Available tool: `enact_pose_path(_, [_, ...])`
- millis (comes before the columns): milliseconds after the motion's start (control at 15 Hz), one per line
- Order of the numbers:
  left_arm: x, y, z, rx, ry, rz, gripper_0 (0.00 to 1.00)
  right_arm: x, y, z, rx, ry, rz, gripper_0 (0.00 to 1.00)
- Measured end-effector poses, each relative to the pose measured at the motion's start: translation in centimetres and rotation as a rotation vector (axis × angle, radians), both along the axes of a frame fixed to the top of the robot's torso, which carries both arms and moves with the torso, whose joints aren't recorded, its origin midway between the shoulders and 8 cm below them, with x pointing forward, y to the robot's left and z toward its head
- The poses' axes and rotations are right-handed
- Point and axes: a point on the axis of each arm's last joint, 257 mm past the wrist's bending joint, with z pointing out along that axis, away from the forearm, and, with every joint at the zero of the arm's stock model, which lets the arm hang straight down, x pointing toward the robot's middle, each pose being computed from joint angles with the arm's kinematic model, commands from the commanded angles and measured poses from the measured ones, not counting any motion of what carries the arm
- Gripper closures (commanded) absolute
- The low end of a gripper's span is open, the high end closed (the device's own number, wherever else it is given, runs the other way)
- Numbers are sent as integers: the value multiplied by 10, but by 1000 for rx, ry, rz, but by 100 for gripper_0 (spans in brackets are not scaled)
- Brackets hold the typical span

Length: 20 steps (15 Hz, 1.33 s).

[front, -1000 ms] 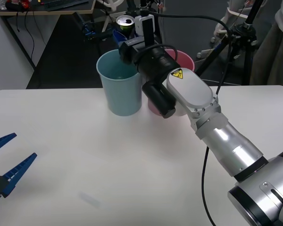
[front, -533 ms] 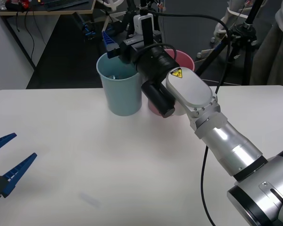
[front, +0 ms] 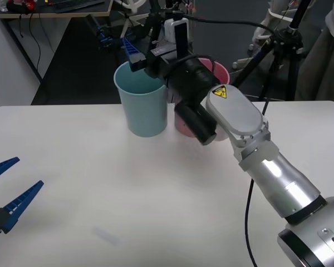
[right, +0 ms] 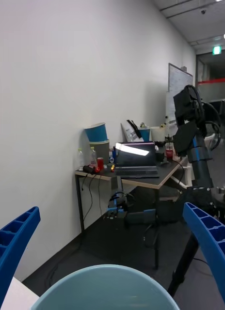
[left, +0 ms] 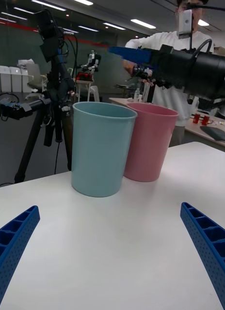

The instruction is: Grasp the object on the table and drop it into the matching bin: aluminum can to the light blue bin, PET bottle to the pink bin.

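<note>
The light blue bin (front: 142,108) stands at the far middle of the white table (front: 128,194), close to the pink bin (front: 220,71) to its right. My right gripper (front: 140,55) hovers open just above the light blue bin's far rim, with nothing between its blue fingers. In the right wrist view the right gripper (right: 111,208) is spread wide over the light blue bin's rim (right: 103,286). The aluminum can is hidden. My left gripper (front: 15,181) hovers open above the table's left edge. From the left gripper (left: 110,208), the light blue bin (left: 100,150) and pink bin (left: 149,143) stand side by side.
A black camera tripod (front: 278,50) stands behind the table at the right. A desk with cables (front: 55,8) sits at the back left. The right arm's bulky forearm (front: 234,117) reaches over the pink bin. The tabletop near me is bare.
A second ago the right gripper held the can above the light blue bin. The can then left the fingers and dropped into the bin. The right arm has since shifted slightly right.
</note>
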Motion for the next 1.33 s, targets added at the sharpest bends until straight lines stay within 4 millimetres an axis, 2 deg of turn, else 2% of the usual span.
enact_pose_path(200, [0,0,0,0,0,0,0,-27,-19,-6,4,-21,32,0])
enact_pose_path(533, [0,0,0,0,0,0,0,-78,-63,-24,-25,-39,88,0])
enact_pose_path(867, [0,0,0,0,0,0,0,-128,-124,-53,-79,2,158,0])
enact_pose_path(1333, [0,0,0,0,0,0,0,-187,-227,-92,-194,73,204,0])
